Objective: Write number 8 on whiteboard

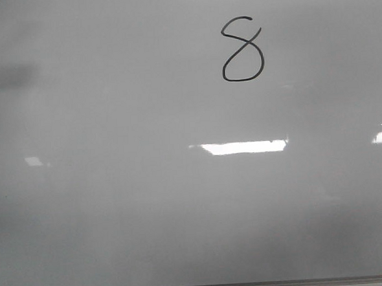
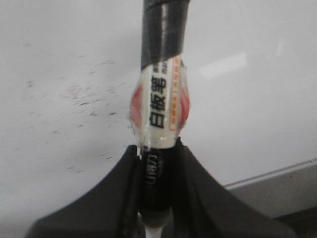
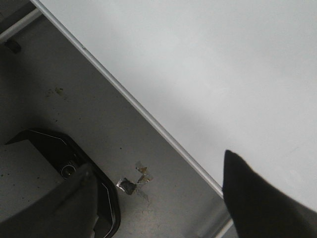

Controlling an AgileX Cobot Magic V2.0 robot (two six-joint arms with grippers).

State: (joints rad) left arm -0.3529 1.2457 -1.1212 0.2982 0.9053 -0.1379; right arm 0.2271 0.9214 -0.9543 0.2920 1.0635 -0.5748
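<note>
Up on the whiteboard (image 1: 117,206), right of centre near its top edge, sits the number 8 (image 1: 242,50): thin black line, slightly slanted, top loop not quite shut, bottom loop bigger. To me the writing looks basically done, so the step in hand is prob. getting clear w/o spoiling it.

My left gripper (image 2: 156,198) is clamped on the marker (image 2: 159,99), fingers tight to the barrel on both sides, pen pointing away from the cam w/ black tape round the near end. Doing it well = keep that squeeze firm so the pen doesn't tip, pull straight back off the board rather than sliding sideways, and stay well away from the fresh ink. If the top loop needs closing, I'd want one short light touch, not a redraw. Smudge risk is the main thing.

My right gripper (image 3: 163,198) holds nothing, fingers wide apart, hanging over the board's grey frame (image 3: 148,119) and the floor-ish grey surface beside it.

Views differ a lot. Front cam alone shows the 8 and where it sits; no arm appears there except maybe a reddish sliver at the top left corner, can't tell what. Left wrist cam alone shows the pen grip plus faint dark specks (image 2: 84,94) on the board, but not the 8. Right wrist cam alone shows scraps of tape (image 3: 136,181) lying off the board.
</note>
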